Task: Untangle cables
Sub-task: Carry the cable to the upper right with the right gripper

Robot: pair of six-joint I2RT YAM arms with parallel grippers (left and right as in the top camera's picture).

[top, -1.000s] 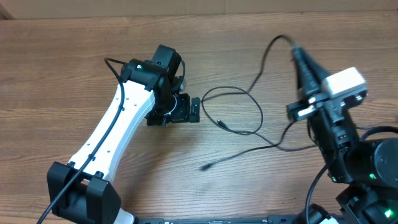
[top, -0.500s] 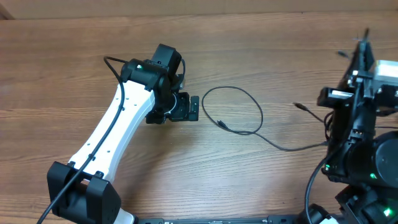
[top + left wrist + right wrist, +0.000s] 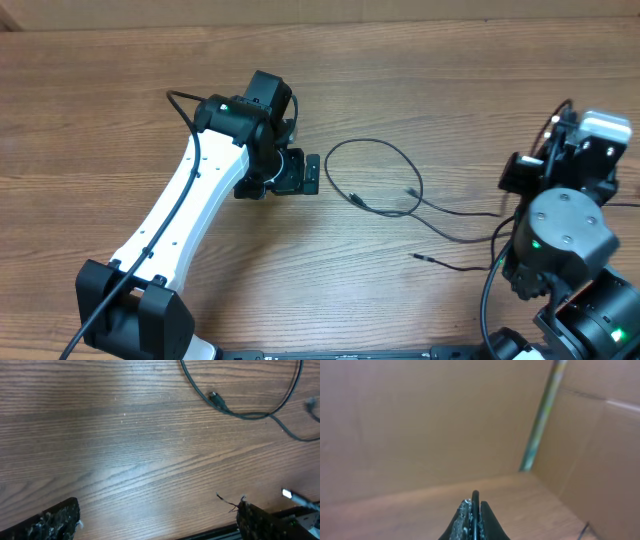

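Thin black cables lie on the wood table. One forms a loop [image 3: 372, 143] right of my left gripper, with a plug end [image 3: 355, 198]. Two more cable ends [image 3: 414, 190] [image 3: 418, 257] lie to its right and their cords trail toward the right arm. My left gripper [image 3: 316, 175] is open and empty well above the table, left of the loop. The left wrist view shows the loop [image 3: 240, 415], its plug [image 3: 214, 396] and the open fingers [image 3: 155, 527]. My right gripper [image 3: 557, 122] is raised at the right, shut on a thin black cable [image 3: 475, 497].
The right arm's base and its thicker wires [image 3: 560, 250] fill the right front corner. A brown cardboard wall [image 3: 420, 420] stands behind the table. The left arm [image 3: 180, 210] crosses the left half of the table.
My right gripper has swung from the back centre to the far right and come down, dragging cable with it. Two cable ends moved right, then back left. The loop and the left arm stayed.
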